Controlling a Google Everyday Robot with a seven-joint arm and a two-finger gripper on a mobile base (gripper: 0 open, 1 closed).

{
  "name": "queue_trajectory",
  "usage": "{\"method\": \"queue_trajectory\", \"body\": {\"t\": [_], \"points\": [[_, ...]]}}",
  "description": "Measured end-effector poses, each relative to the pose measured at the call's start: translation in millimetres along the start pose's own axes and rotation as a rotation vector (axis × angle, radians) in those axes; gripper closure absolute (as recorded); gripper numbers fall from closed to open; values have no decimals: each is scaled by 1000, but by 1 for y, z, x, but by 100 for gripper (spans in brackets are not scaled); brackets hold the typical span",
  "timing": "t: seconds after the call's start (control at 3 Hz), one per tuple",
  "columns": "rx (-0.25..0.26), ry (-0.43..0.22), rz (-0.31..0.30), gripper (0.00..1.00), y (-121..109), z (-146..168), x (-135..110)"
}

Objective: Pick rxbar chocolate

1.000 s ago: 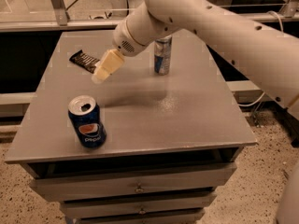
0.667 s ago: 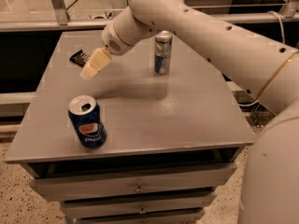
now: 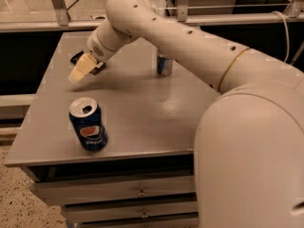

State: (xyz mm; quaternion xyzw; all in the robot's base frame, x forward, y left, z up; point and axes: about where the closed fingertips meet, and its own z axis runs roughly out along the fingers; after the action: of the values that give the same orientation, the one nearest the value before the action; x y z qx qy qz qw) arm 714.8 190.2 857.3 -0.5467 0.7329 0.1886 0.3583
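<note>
The rxbar chocolate (image 3: pixel 78 58) is a small dark flat bar lying at the far left of the grey table (image 3: pixel 142 113). Most of it is hidden behind my gripper. My gripper (image 3: pixel 80 70), with pale yellowish fingers, hangs over the bar's middle, at the end of the white arm that reaches in from the right.
A blue Pepsi can (image 3: pixel 88 124) stands upright near the table's front left edge. A slim silver-blue can (image 3: pixel 164 64) stands at the back middle, partly behind my arm. Drawers sit under the tabletop. A metal rail runs behind the table.
My gripper has moved left and toward the far left corner, from mid-table to over the dark bar. The cans have not moved.
</note>
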Motion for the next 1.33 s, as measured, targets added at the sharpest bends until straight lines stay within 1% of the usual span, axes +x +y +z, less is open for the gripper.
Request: {"method": "queue_trajectory", "body": {"t": [0.33,0.67,1.0,1.33], "points": [[2,5,22,0,-6,21,-2],[15,10,56,16,-14,33,3],[29,8,80,39,-20,35,7],[37,-8,86,63,-22,30,4]]}}
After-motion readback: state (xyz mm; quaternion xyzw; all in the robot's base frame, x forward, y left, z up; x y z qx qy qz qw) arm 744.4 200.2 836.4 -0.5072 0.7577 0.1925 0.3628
